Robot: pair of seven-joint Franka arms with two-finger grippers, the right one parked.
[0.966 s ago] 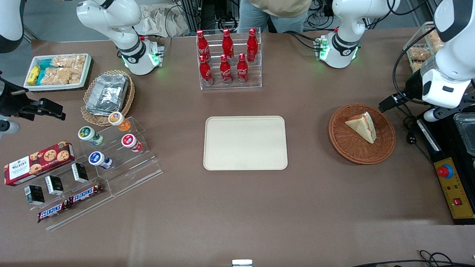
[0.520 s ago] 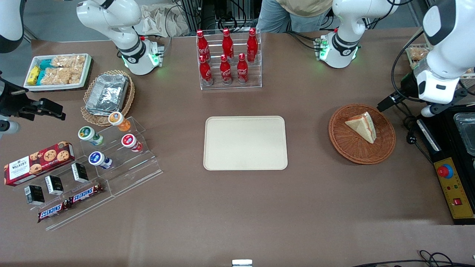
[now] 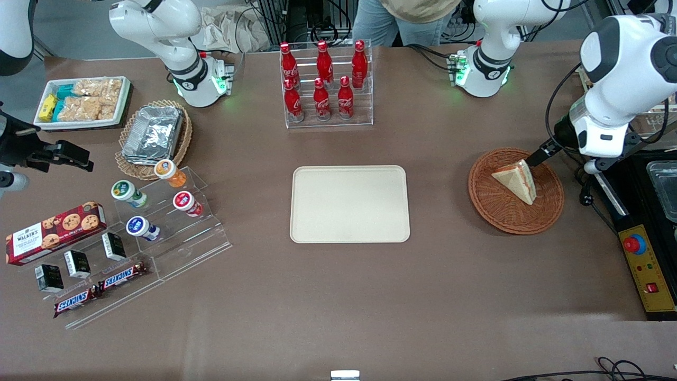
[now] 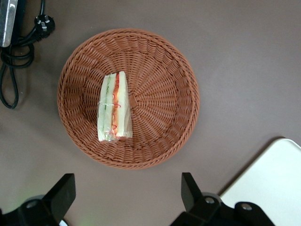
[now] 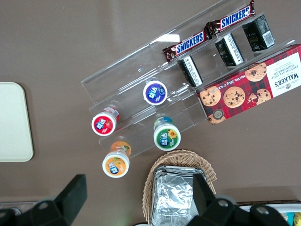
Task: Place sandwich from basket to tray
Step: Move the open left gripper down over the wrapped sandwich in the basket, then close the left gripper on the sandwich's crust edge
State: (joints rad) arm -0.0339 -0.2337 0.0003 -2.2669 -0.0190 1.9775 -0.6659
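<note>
Plenty of writing to read from here: the red biscuit box (image 3: 55, 232) says WALKER'S, the two chocolate bars (image 3: 100, 289) on the clear stepped stand (image 3: 174, 248) say SNICKERS, and the six red bottles (image 3: 322, 82) in their clear rack carry a white Coca-Cola script. The small round-lidded cups (image 3: 153, 198) on the stand have printed lids in orange, green, red and blue, but I cannot make out their lettering.

The sandwich (image 3: 516, 181) lies in the basket (image 3: 515, 191), toward the working arm's end of the surface (image 3: 338, 296). It is a white-bread wedge, and the left wrist view looks straight down on its cut edge (image 4: 114, 107), showing green and red-orange filling stripes and what looks like clear wrap around it. The basket (image 4: 155, 94) is a reddish-brown woven round. The tray (image 3: 349, 203) sits bare at the middle of the surface, well apart from the basket; only its corner (image 4: 273, 183) shows in the wrist view.

The claw (image 4: 127, 197) hangs above the basket's rim, its fingers (image 4: 190, 190) spread wide apart and holding nothing. The front view shows its dark fingers reaching over the basket. The front and right wrist views both look down on the foil container (image 5: 176, 197) in its tan basket.
</note>
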